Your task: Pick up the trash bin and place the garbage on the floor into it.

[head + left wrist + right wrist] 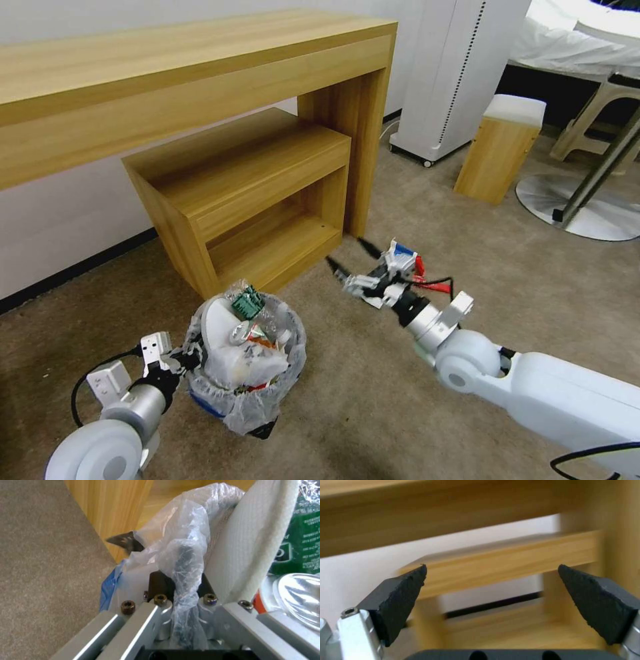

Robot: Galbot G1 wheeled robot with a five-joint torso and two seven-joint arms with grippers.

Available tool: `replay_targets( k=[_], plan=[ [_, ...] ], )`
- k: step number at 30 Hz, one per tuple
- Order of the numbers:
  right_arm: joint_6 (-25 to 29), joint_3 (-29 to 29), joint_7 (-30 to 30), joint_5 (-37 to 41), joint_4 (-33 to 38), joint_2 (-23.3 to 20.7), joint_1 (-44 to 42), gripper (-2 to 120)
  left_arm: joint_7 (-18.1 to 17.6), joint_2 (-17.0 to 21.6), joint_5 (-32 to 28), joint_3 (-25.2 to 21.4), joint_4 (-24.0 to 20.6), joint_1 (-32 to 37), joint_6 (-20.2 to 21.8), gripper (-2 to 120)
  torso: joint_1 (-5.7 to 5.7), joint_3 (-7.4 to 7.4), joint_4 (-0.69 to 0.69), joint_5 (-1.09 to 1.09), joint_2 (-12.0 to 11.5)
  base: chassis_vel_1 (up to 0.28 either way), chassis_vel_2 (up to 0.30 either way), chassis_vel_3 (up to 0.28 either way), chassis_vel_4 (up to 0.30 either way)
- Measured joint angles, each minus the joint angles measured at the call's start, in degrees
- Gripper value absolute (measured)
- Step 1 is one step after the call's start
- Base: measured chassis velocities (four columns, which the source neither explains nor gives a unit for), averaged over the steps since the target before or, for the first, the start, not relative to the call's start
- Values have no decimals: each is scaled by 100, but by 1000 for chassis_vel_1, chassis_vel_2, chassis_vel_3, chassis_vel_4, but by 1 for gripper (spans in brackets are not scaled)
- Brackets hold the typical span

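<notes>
**Bin gripped at rim, right jaws spread and empty**

Beige carpet floor (373, 393) runs beneath a wooden desk (200, 73) and its low shelf unit (253, 193). Just before that unit sits the trash bin (257, 400), its crinkled bag heaped with garbage (243, 340): a white slipper (253, 542) and a green-labelled bottle (300, 535) stick up. At the bin's left side, the left gripper (181, 360) is clamped over the bagged rim, plastic bunched between its jaws. Well apart to the right, the right gripper (347, 257) hangs above littered carpet, jaws spread wide, fingertips (406, 590) holding nothing, pointed toward the shelf.
</notes>
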Motion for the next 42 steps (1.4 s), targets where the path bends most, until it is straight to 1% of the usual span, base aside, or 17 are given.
replay_targets(
  k=[1, 2, 3, 4, 5, 7, 8, 9, 13, 15, 23, 26, 28, 31, 32, 36, 42],
  plan=[
    [0, 0, 0, 0, 0, 0, 0, 100, 0, 0, 0, 0, 0, 0, 0, 3, 0, 0, 0, 0, 0, 0, 0, 0, 0],
    [-57, 271, 178, -22, -55, -8, -117, 100, 11, -11, 24, 0, 0, 3, -6, 3, 0, 0, -1, -2, 0, 0, 0, 0, 0],
    [-80, 348, 225, -36, -72, -9, -152, 100, 14, -13, 31, 0, 0, 4, -6, 3, 0, 0, -2, -3, 0, 0, 0, 0, 0],
    [-128, 631, 421, -101, -151, -10, -294, 100, 22, -16, 54, 3, 2, 11, -8, 3, 0, 0, -4, -2, 0, 0, 0, 0, 0],
    [-128, 631, 421, -101, -151, -10, -294, 100, 22, -16, 54, 3, 2, 11, -8, 3, 0, 0, -4, -2, 0, 0, 0, 0, 0],
    [-198, 1150, 806, -378, -358, 55, -638, 100, 31, -15, 71, 2, 3, 24, -10, 3, 0, 0, -4, -2, 0, -21, -17, -28, -19],
    [-207, 1285, 860, -447, -402, 83, -744, 100, 31, -13, 71, 1, 3, 25, -10, 3, 0, 0, -3, 0, 0, 0, 0, 0, 0],
    [-207, 1285, 860, -447, -402, 83, -744, 100, 31, -13, 71, 1, 3, 25, -10, 3, 0, 0, -3, 0, 0, 0, 0, 0, 0],
    [-277, 1617, 1060, -598, -451, 174, -1044, 100, 35, -13, 87, -2, 2, 38, -14, 3, 0, 0, -4, -2, 0, -42, -41, -49, -45],
    [-341, 1785, 1246, -719, -488, 233, -1228, 100, 40, -24, 100, -2, 1, 42, -25, 3, 0, 0, -4, -2, 0, -63, -74, -83, -79],
    [-585, 2072, 1718, -1252, -688, 352, -1655, 100, 69, -64, 144, 18, 3, 37, -46, 3, 1, 0, -8, -1, 0, -69, -65, -69, -73],
    [-549, 2136, 1774, -1323, -743, 386, -1725, 100, 72, -80, 150, 18, 5, 36, -47, 3, 1, 0, -4, -2, 0, 0, 0, 0, 0],
    [-406, 2178, 1806, -1417, -822, 429, -1752, 100, 73, -88, 159, 14, 5, 46, -47, 3, 1, 0, -1, -2, 0, 0, 0, 0, 0],
    [-319, 2216, 1812, -1490, -878, 468, -1755, 100, 74, -90, 159, -1, 2, 52, -47, 3, 1, 0, -1, -3, 0, 0, 0, 0, 0],
    [-194, 2237, 1762, -1564, -935, 501, -1758, 100, 74, -90, 159, -15, -1, 52, -48, 3, 1, 0, -2, -2, 0, 0, 0, 0, 0],
    [-79, 2254, 1607, -1784, -1014, 558, -1813, 100, 68, -90, 151, -47, -15, 61, -48, 3, 1, 0, -4, -2, 0, 0, 0, 0, 0],
    [88, 2221, 1487, -1984, -1157, 665, -1835, 100, 59, -115, 150, -86, -30, 113, -48, 3, 1, 0, -3, -1, 0, 0, 0, 0, 0]
  ],
)
